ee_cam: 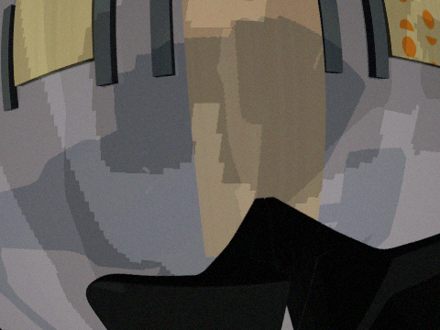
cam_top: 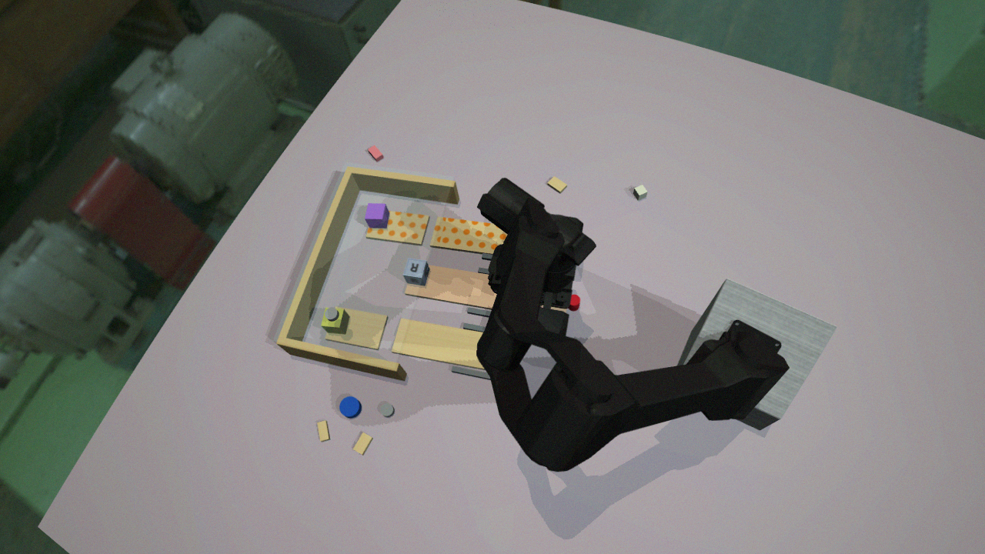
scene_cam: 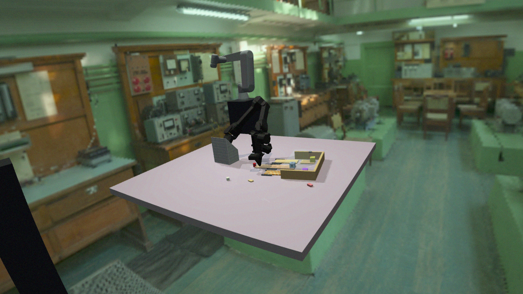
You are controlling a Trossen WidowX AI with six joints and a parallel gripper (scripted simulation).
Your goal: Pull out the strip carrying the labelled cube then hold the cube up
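Note:
The blue-grey cube (cam_top: 415, 271) (scene_cam: 292, 165) marked R sits on the far end of the tan middle strip (cam_top: 447, 285) (ee_cam: 293, 92). That strip shows no gap where visible; my arm hides part of it. A red knob (cam_top: 574, 302) (scene_cam: 254, 164) is at its near end. My gripper (ee_cam: 263, 207) (scene_cam: 260, 163) is shut and empty, tips down at the strip's near end beside the knob; contact is unclear. The dotted strip (cam_top: 468, 234) (ee_cam: 417, 37) and yellow strip (cam_top: 437, 341) (ee_cam: 52, 41) each have a gap across them.
A three-sided wooden frame (cam_top: 317, 255) (scene_cam: 298, 174) surrounds the far ends. A purple cube (cam_top: 376, 215) and a yellow-green cube (cam_top: 335, 321) sit on the outer strips' far pieces. Dark rails (ee_cam: 335, 41) flank the strips. A grey block (cam_top: 792, 323) (scene_cam: 224, 153) stands by the arm base.

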